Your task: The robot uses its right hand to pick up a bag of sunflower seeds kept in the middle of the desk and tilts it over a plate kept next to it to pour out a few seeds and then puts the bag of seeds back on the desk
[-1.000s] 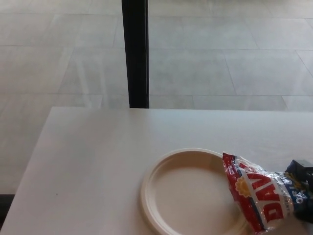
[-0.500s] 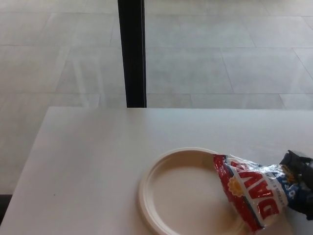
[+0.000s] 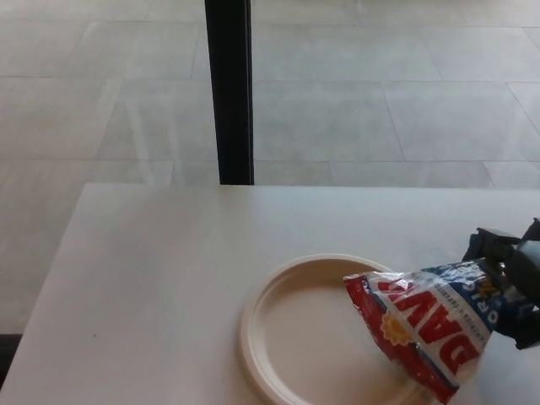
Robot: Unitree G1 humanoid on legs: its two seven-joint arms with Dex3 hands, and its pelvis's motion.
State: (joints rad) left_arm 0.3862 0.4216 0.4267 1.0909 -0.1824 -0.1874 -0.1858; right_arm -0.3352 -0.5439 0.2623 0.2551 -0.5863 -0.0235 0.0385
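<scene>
On the white desk (image 3: pixel 152 278) lay the cream plate (image 3: pixel 278 337), bare of seeds as far as could be seen. Over its right half hung the bag of sunflower seeds (image 3: pixel 418 325), tipped mouth-leftward, its far end pinched in the right hand (image 3: pixel 510 283). A slow, slight further tilt would likely release only a few seeds.
</scene>
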